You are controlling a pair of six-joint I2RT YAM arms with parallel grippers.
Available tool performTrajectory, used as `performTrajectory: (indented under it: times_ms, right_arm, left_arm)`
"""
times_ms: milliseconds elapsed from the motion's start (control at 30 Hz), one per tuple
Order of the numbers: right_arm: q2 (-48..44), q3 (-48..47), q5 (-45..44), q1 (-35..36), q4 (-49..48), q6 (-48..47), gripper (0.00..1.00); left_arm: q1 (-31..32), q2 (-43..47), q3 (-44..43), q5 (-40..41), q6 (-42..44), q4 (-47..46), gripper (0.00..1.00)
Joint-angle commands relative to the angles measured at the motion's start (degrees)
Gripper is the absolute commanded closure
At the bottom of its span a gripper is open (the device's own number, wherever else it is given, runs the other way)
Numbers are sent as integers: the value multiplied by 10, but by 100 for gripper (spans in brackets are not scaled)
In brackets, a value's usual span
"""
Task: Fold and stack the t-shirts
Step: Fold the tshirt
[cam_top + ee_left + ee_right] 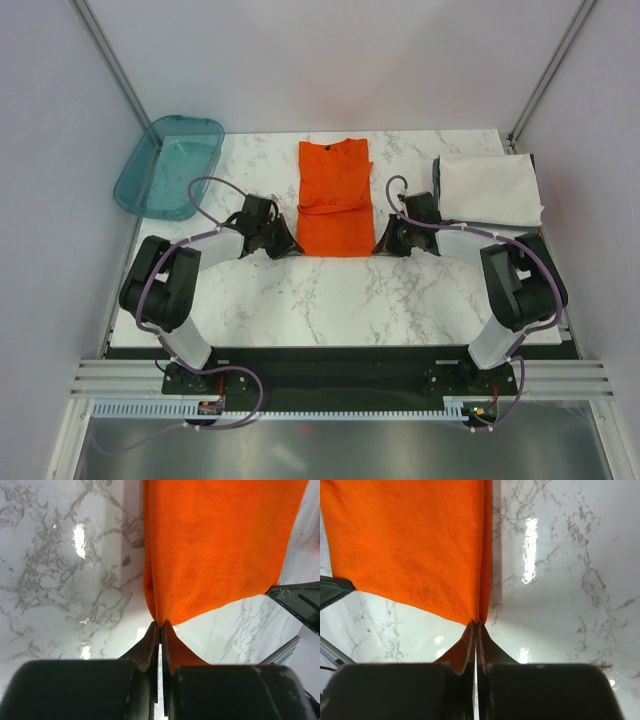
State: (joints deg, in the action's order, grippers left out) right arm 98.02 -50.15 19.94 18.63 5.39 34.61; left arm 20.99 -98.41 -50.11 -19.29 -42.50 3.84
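Way off to the left of the orange t-shirt (335, 200), near the back corner, a teal plastic tray (168, 165) is parked on the marble table (330, 300), well apart from everything else. The shirt itself is laid out in the middle of the table, collar at the far end, with the sleeves tucked in so it's a long narrow strip. Its near left corner is pinched by the left gripper (160, 625). The fingers are squeezed together with orange cloth caught between the tips, which is seen clearly from the left wrist. Same deal at the near right corner: the right gripper (476, 625) is clamped tight on the cloth there, fingers pressed together. Over to the right of the shirt, by the table's far right edge, a white t-shirt (490, 188) is folded into a flat rectangle and isn't touched by either arm. A darker layer is showing under its edge nearest the orange shirt, but what it is can't be told.
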Motion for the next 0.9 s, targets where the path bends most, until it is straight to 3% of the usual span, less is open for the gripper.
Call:
performTrajectory:
  times_ms: [0,233,567,867]
  right_arm:
    - [-50,-14,17,1,9,-1,100]
    - [-133,-69,25,-1,77,-3,100]
    - [-264,23,43,-1,103,3,100]
    - [-349,-4,26,0,156,-3,100]
  left_arm:
    - [2,52,-9,12,13,18,98]
    - [2,140,-56,10,25,91,98]
    - [33,285,43,6,13,117,98]
    - [50,368,17,9,13,194,98]
